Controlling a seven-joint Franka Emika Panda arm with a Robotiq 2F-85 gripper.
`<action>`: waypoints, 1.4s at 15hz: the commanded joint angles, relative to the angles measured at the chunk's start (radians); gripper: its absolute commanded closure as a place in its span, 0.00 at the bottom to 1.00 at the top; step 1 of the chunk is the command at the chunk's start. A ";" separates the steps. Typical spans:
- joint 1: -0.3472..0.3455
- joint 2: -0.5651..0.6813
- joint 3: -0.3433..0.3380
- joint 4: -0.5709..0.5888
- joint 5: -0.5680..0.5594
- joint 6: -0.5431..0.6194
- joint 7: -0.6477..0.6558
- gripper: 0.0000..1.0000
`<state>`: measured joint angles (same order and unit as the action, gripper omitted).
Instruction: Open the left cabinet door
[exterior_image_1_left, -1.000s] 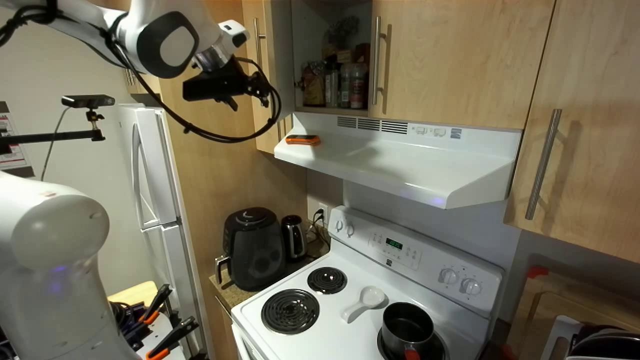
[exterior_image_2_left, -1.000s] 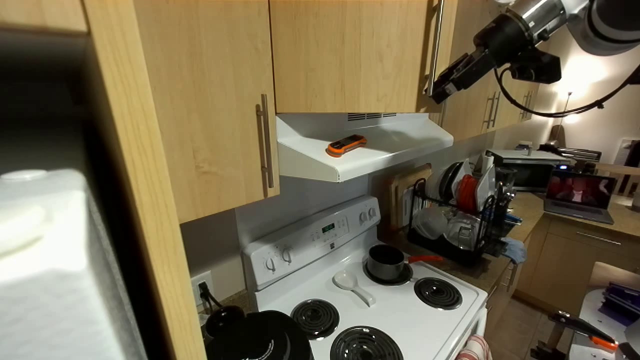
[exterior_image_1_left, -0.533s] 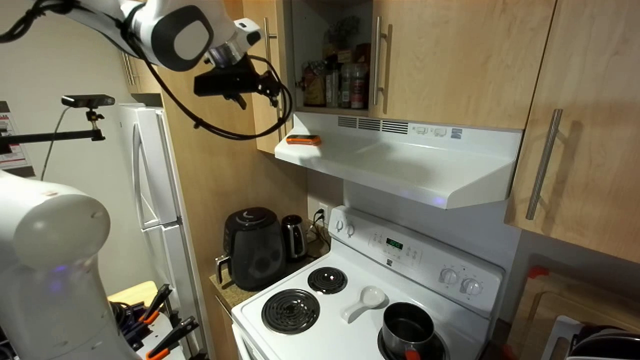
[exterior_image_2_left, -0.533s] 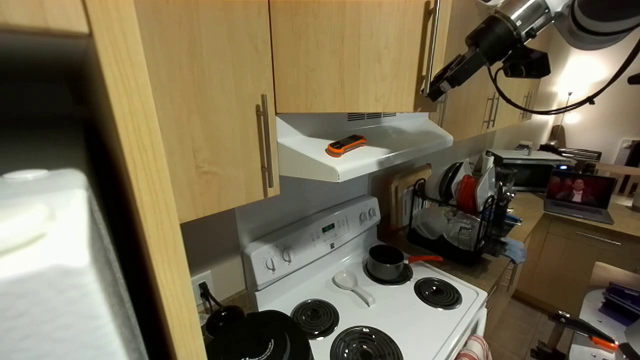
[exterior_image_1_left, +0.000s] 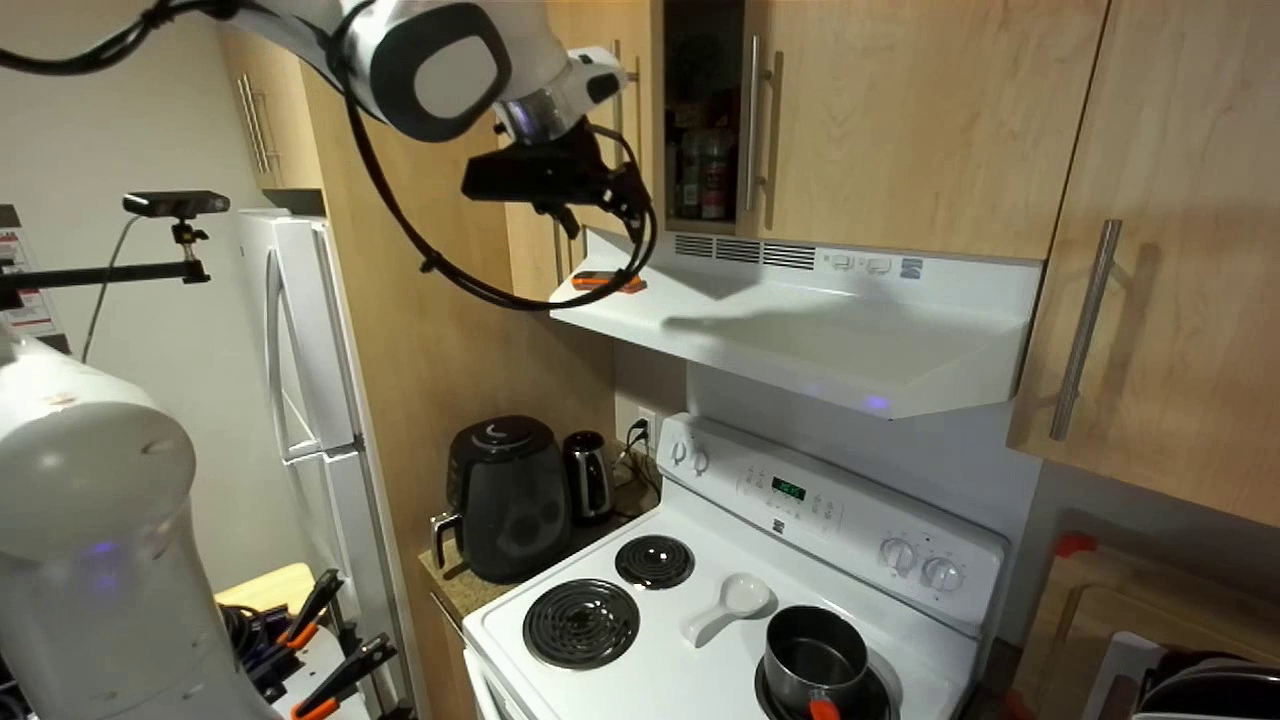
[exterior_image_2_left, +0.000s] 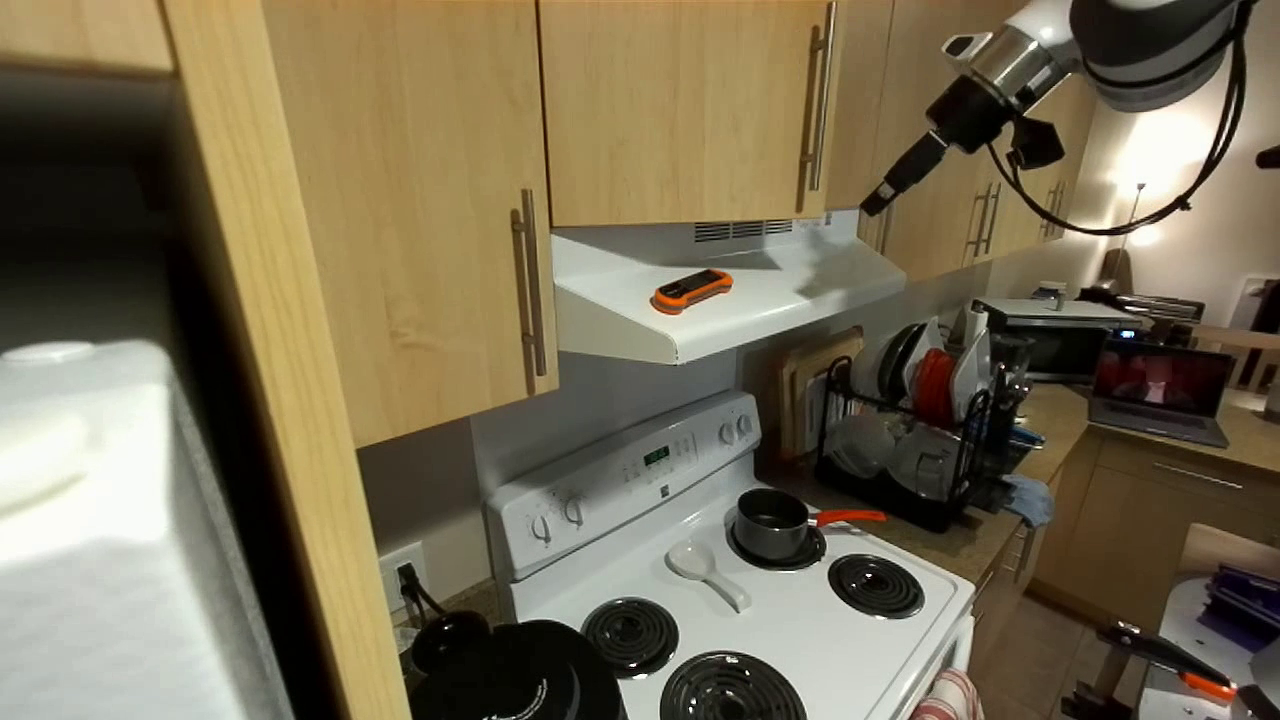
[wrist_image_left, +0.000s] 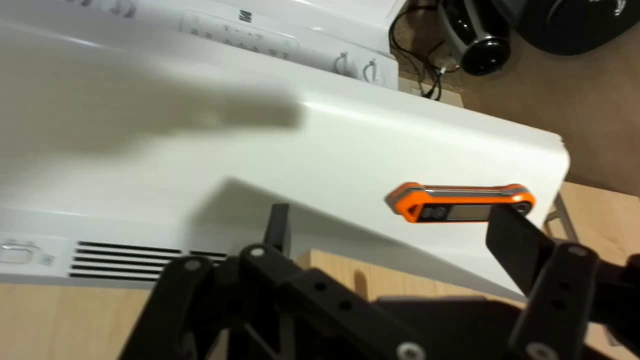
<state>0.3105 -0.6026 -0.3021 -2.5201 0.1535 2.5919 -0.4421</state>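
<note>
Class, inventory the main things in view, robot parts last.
Range hood: 1, white, above stove
Stove: 1, white, below hood
Saucepan: 1, dark, on stove
Spoon rest: 1, white, on stove
Digital thermometer: 1, orange, on hood
Left cabinet door: 1, light wood, ajar, above hood
Air fryer: 1, black, beside stove
Dish rack: 1, black, on counter
Laptop: 1, grey, on counter
Robot arm: 1, white, near hood
Gripper: 1, black, open, at arm's end

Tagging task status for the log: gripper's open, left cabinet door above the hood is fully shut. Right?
Not shut: the left cabinet door above the hood stands ajar; an exterior view shows bottles inside, through the gap beside it. The gripper is open, as you say.
</note>
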 joint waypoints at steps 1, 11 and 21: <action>0.004 0.065 -0.041 0.063 0.064 -0.093 -0.066 0.00; -0.061 0.069 -0.014 0.058 0.145 -0.238 -0.124 0.00; -0.064 0.070 -0.016 0.058 0.145 -0.240 -0.125 0.00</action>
<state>0.2884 -0.5406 -0.3553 -2.4653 0.2676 2.3597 -0.5459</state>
